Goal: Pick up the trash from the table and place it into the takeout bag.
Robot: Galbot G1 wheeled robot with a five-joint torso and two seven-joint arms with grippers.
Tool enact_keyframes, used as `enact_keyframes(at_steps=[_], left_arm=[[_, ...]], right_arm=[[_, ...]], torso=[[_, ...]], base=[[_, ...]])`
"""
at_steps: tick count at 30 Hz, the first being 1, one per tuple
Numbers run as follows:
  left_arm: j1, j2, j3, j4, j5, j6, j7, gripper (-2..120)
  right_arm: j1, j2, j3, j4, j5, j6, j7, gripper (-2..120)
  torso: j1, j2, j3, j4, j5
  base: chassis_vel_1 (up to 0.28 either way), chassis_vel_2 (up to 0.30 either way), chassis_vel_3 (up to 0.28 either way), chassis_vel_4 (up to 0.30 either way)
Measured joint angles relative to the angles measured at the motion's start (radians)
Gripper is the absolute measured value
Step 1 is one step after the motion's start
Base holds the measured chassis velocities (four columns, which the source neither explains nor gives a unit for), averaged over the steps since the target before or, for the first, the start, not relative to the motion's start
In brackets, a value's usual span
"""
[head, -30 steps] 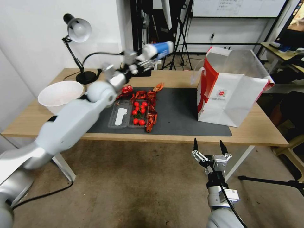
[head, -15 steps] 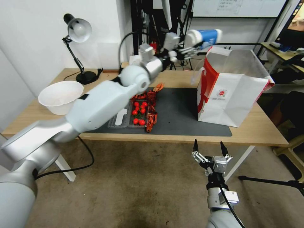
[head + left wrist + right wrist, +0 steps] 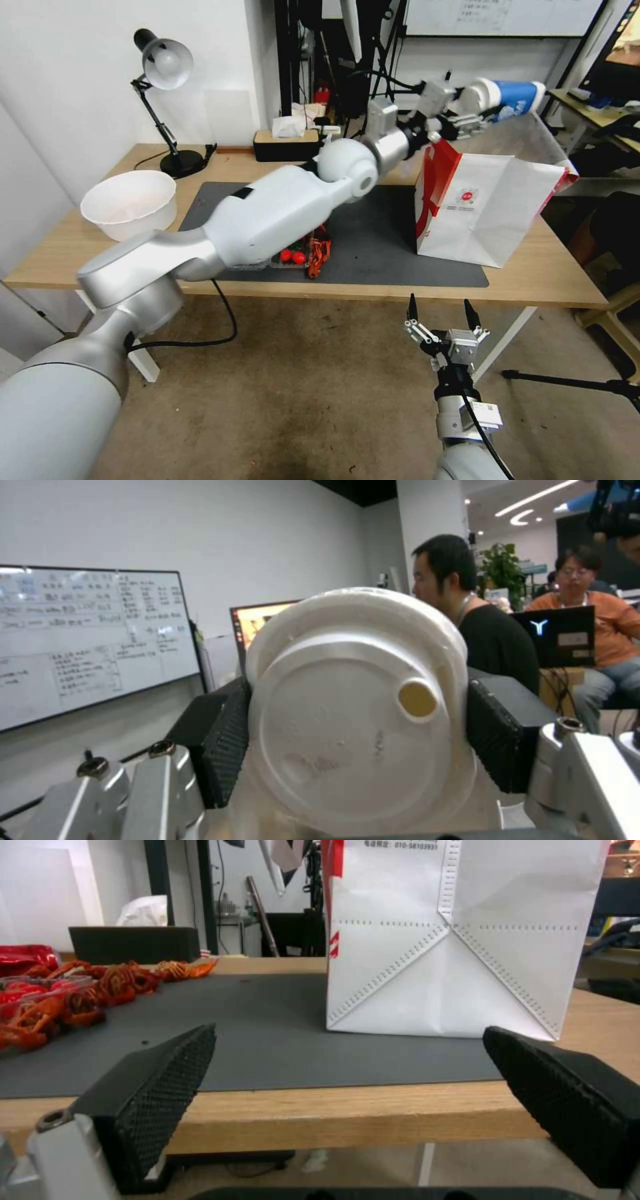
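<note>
The left gripper (image 3: 467,120) is clamped on the blue-and-white paper cup (image 3: 507,97), holding it on its side above the open mouth of the takeout bag (image 3: 490,200). In the left wrist view the two black pads (image 3: 223,740) press on either side of the cup just behind its white lid (image 3: 353,715), so the grip looks firm. Carried this high, the cup clears the bag's rim and could drop straight in.

The bag stands upright near the right end of the bench (image 3: 540,273), partly on the dark mat (image 3: 387,247), with its mouth open to receive litter. The white bowl (image 3: 130,203) sits near the left edge, and red scraps (image 3: 319,253) lie on the mat by the front edge.

The right gripper (image 3: 440,313) is in front of the bench's front edge with its jaws spread wide and empty, out of the working arm's way.
</note>
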Motion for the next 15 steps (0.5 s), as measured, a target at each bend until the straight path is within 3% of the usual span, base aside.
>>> enact_keyframes(at_steps=[7, 15], left_arm=[[-0.008, -0.051, 0.017, 0.077, 0.011, -0.008, 0.015, 67], [-0.008, -0.053, 0.017, 0.085, 0.018, -0.008, 0.015, 67]], right_arm=[[-0.001, 0.008, 0.0, -0.004, -0.004, 0.003, 0.0, 100], [-0.001, 0.009, 0.0, -0.005, -0.006, 0.004, 0.0, 100]], torso=[[0.0, 0.0, 0.0, 0.0003, -0.0001], [0.0, 0.0, 0.0, 0.0002, -0.0001]], base=[[0.0, 0.0, 0.0, 0.0], [0.0, 0.0, 0.0, 0.0]])
